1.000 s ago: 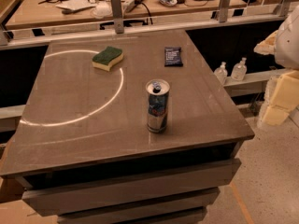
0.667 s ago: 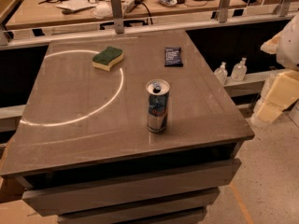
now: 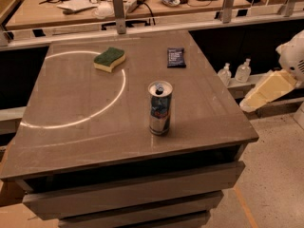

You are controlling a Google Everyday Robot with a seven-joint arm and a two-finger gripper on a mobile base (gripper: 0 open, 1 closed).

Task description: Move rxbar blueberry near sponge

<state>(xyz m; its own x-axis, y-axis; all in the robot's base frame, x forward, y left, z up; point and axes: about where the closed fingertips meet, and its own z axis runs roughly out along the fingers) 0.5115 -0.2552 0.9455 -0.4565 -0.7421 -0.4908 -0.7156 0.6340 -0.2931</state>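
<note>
Behind the work area runs a cluttered wooden workbench point(image 3: 42, 14) strewn with cables and papers, fenced off by a metal rail on grey posts. In front of it stands a brown table point(image 3: 85, 127) with a smooth, matte, lightly scuffed top and drawer-like fronts point(image 3: 133, 189) stacked below its edge. A thin pale arc point(image 3: 122, 87) curves across the left half of the top.

The rxbar blueberry point(image 3: 176, 57) lies flat at the far side of the table, right of centre, a small dark navy rectangle with faint pale print on a slick-looking wrapper. The sponge point(image 3: 109, 59) sits well to its left, at the far edge of the arc: a thick, wavy-sided block with a rough dark green top over a soft yellow body. The two are apart with bare tabletop between them, so the bar is probably best slid or carried leftward along the far edge.

A tall blue-and-silver drink can point(image 3: 160, 108) stands upright nearer the camera, its open top showing. It is clear of the line between bar and sponge, though a reach from the front could knock it.

The gripper point(image 3: 263, 93) hangs off the table's right side, a pale yellowish wedge below a white housing, angled down toward the table edge and touching nothing; whether it is open or closed cannot be told. It holds nothing, and the bar is not yet approached. Two small clear bottles point(image 3: 224, 74) stand on a low ledge beside the table, near the gripper's likely path
</note>
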